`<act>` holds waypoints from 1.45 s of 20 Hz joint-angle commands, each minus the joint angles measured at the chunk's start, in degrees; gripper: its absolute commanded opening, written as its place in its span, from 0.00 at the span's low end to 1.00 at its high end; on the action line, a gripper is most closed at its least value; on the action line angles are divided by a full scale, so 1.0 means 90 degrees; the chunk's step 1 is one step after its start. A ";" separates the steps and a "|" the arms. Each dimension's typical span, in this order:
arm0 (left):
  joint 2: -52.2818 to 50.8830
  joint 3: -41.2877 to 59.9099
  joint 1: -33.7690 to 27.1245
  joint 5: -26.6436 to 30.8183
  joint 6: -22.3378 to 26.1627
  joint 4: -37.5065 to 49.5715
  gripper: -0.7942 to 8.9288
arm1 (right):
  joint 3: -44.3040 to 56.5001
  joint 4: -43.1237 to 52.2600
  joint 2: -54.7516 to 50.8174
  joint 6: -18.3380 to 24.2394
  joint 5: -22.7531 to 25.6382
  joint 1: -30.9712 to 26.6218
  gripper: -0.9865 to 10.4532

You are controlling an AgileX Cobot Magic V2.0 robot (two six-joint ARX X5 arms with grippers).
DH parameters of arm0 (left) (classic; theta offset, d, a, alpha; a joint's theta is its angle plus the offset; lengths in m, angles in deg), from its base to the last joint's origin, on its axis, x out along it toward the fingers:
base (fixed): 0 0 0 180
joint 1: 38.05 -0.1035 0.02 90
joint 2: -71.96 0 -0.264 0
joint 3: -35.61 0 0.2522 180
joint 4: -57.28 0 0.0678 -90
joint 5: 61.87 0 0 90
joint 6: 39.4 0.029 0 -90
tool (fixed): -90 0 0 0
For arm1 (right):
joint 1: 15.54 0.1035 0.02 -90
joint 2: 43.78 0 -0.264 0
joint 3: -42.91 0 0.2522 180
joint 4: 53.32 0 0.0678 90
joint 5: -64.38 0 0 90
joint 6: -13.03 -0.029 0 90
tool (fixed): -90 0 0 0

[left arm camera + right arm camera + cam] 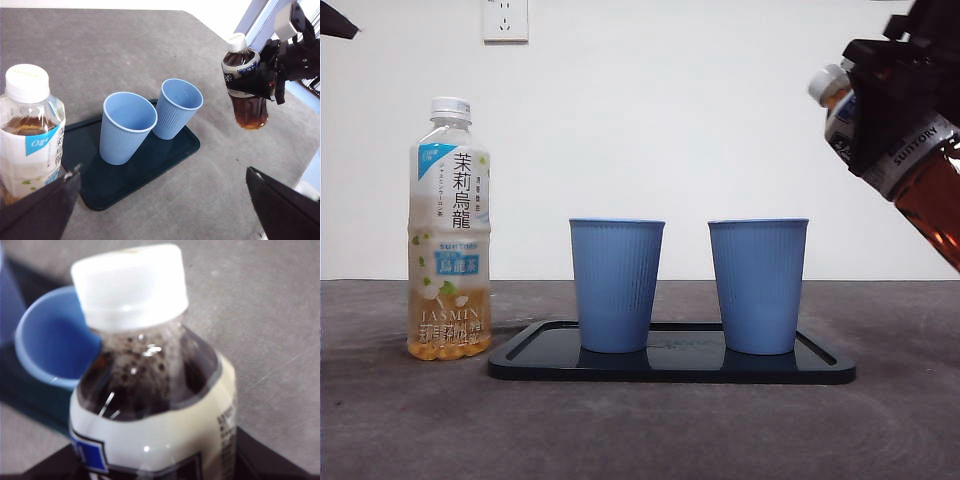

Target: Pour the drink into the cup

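Observation:
My right gripper is shut on a dark tea bottle and holds it tilted in the air, white cap on, up and to the right of the cups. The left wrist view shows the same bottle hanging beyond the tray's end. Two blue ribbed cups stand upright on a dark tray: a left cup and a right cup. In the right wrist view the bottle fills the picture, with one cup behind it. My left gripper is open, with nothing between its jaws.
A capped jasmine tea bottle stands upright on the grey table left of the tray, close beside my left gripper's jaw in the left wrist view. A wall socket is on the white wall behind.

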 commanded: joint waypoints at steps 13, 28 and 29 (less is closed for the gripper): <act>0.0032 -0.0102 0.0022 0.0024 0.0219 -0.0063 0.63 | -0.1693 -0.1965 0.1865 0.1596 0.3502 0.1545 0.24; 0.0032 -0.0102 0.0134 0.0019 0.0192 -0.0185 0.63 | -0.1695 -0.2132 0.2599 0.2501 0.5090 0.2079 0.24; 0.0032 -0.0102 0.0177 0.0019 0.0194 -0.0204 0.63 | -0.1695 -0.2130 0.2599 0.2504 0.5093 0.2079 0.24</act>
